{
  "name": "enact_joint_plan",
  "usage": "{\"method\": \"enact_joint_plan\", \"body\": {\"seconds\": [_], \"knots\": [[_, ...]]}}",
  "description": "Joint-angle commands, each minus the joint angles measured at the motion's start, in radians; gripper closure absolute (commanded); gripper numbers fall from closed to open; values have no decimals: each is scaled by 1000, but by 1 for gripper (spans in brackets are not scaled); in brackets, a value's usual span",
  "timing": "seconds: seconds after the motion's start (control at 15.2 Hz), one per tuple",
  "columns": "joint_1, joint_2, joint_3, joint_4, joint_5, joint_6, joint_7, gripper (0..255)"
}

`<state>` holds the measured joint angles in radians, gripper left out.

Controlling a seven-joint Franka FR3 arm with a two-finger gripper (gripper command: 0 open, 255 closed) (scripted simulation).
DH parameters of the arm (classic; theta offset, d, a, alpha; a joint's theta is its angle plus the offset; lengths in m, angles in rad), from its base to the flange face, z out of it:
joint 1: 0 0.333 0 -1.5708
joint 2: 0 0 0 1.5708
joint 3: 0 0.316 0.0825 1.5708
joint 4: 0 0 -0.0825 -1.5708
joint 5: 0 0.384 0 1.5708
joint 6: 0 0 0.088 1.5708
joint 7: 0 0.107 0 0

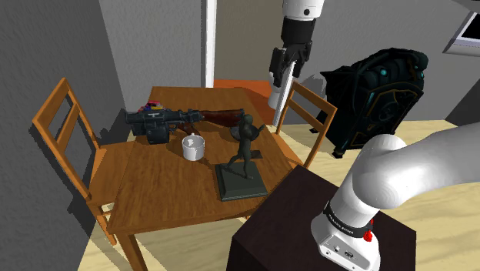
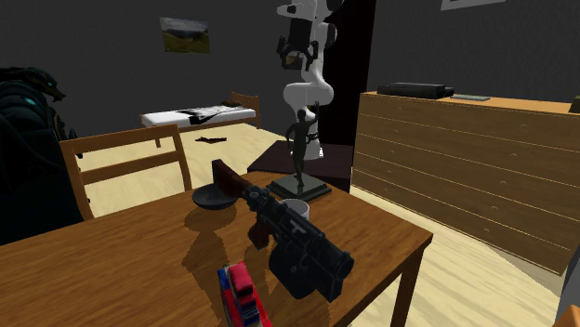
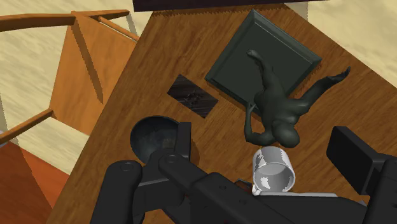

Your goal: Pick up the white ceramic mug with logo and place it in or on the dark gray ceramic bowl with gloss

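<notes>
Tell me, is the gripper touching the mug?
Apart. In the shoulder view the gripper hangs high above the table, while the mug stands on the tabletop, well below it.

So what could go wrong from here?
The mug stands close between the rifle and the tall statue; a descent could bump either or topple the statue. The rifle's butt reaches the rim of the bowl, so setting the mug in may catch it.
</notes>
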<state>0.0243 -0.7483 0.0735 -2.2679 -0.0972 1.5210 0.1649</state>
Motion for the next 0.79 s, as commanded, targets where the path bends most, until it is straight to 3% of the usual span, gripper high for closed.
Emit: {"method": "enact_joint_plan", "body": {"seconds": [0.0,0.73], "knots": [[0,0,0,0,0,0,0,0],[8,321,25,-14,16,302,39,0]]}}
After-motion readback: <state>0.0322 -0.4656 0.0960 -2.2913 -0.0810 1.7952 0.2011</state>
